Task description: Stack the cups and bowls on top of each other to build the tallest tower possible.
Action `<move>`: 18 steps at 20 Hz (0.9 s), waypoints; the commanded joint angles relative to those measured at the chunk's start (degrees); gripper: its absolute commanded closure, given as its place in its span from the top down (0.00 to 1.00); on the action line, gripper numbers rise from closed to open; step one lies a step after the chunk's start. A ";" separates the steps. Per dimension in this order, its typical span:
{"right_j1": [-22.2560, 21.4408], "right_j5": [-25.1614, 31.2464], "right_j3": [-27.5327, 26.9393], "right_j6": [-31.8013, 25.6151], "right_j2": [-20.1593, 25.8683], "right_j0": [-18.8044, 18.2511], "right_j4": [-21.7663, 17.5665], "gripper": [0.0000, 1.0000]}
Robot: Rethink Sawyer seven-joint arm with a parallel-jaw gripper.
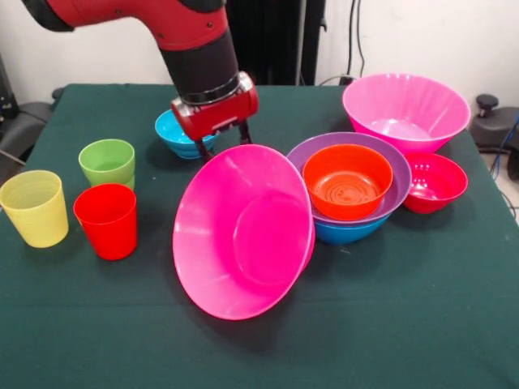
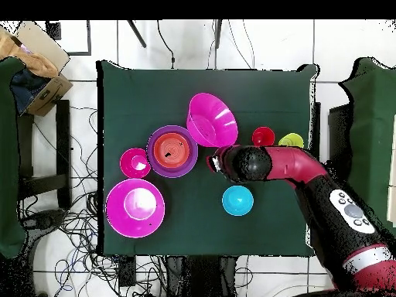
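Pincer [image 1: 222, 148] is open by the far rim of the tilted big pink bowl [image 1: 242, 231] (mouth facing the camera), beside the purple bowl [image 1: 397, 174] stack. Judgement: level it, centre over the orange bowl [image 1: 347, 181], then lower.

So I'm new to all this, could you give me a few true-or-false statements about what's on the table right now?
1. The orange bowl sits inside the purple bowl. True.
2. The big pink bowl by the gripper lies flat on the table. False: it is tipped up on its side.
3. The red cup is stacked inside the yellow cup. False: they stand apart.
4. The cyan bowl stands alone behind the arm. True.
5. The second pink bowl is upright. True.
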 commanded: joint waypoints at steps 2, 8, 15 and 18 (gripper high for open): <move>5.28 -4.55 0.83 0.22 -2.99 5.03 -6.73 1.00; 4.65 -2.82 0.32 -0.87 -2.45 4.77 -5.89 1.00; -7.24 5.80 7.93 -4.71 0.15 2.17 -1.79 1.00; -12.81 11.02 10.17 -7.01 2.36 0.79 1.70 1.00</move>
